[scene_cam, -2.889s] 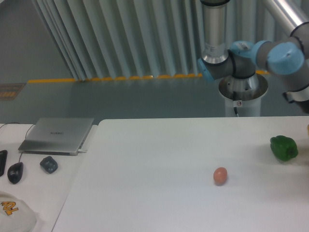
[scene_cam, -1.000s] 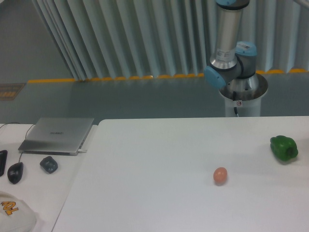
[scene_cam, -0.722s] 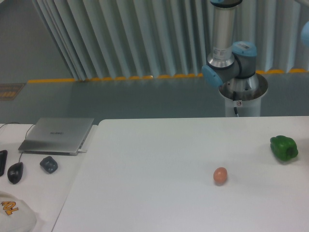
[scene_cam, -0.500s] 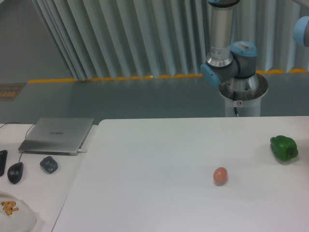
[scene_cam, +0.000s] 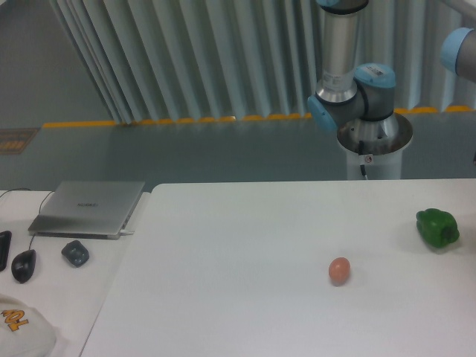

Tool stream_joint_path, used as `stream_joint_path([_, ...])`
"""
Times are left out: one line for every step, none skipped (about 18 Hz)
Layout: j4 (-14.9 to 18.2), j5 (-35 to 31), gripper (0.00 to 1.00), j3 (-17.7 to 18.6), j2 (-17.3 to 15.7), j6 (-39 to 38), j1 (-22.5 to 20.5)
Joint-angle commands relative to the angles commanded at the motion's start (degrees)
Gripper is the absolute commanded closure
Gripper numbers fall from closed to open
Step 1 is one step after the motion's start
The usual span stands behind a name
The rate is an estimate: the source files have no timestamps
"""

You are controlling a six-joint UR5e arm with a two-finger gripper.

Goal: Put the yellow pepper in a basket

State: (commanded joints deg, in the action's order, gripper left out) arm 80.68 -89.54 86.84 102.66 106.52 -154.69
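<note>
Moving above the table: we see no yellow pepper, basket or gripper.
Only a green pepper (scene_cam: 437, 227) and egg (scene_cam: 339, 270) show; progress cannot be judged.

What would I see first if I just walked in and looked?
Probably the big grey and blue robot arm standing behind the white table, near the right. Next, the shiny green pepper by the table's right edge, and a little brownish egg sitting alone to its left, nearer the front. A silver laptop lies closed at far left.
</note>
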Motion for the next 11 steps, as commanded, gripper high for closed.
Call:
stream_joint_path([0.2,-1.2,0.0,0.1,0.2,0.0,0.1])
stream_joint_path([0.2,-1.2,0.0,0.1,0.2,0.0,0.1])
stream_joint_path([0.2,-1.2,0.0,0.1,0.2,0.0,0.1])
stream_joint_path([0.2,-1.2,0.0,0.3,0.3,0.0,0.2])
stream_joint_path([0.1,-1.2,0.0,0.4,0.2,0.0,0.4])
stream_joint_path([0.1,-1.1,0.0,0.4,0.2,0.0,0.5])
stream_joint_path([0.1,-1.1,0.0,0.4,0.2,0.0,0.5])
stream_joint_path([0.0,-1.0,0.0,0.4,0.2,0.0,0.6])
stream_joint_path([0.0,-1.0,0.0,0.4,0.2,0.0,0.6])
stream_joint_path([0.0,-1.0,0.0,0.4,0.2,0.0,0.7])
stream_joint_path([0.0,-0.9,0.0,0.4,0.2,0.0,0.7])
